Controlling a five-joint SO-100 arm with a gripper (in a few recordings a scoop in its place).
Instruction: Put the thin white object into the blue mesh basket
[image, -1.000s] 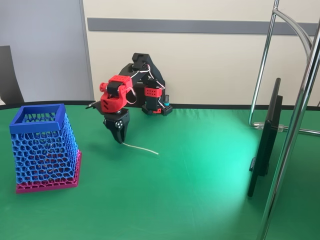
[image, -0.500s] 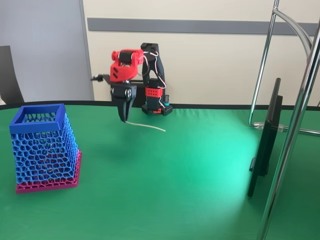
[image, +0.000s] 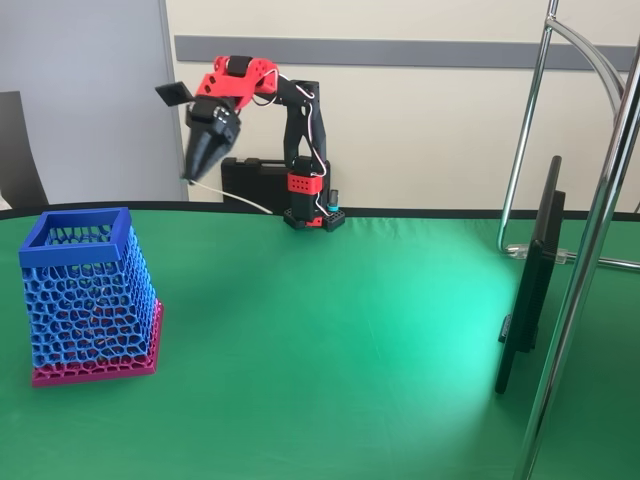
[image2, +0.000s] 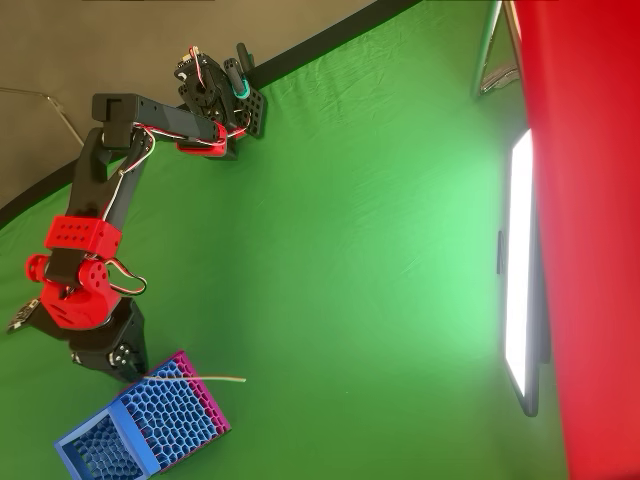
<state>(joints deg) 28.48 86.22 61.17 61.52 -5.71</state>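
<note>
The gripper (image: 192, 176) is clamped on one end of the thin white object (image: 238, 197), which has risen from the green table (image: 350, 340) in the last second and swung left toward the blue mesh basket (image: 85, 290); transport is underway; the arm reaches high, jaws tilted downward, not yet above the rim.

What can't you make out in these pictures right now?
- Inside of the blue mesh basket: fixed view, mesh walls hide its floor.
- Thin white object: fixed view, too thin to show its knob; its held end sits inside the end effector.
- Basket's far corner: overhead view, cut by the bottom edge.
</note>
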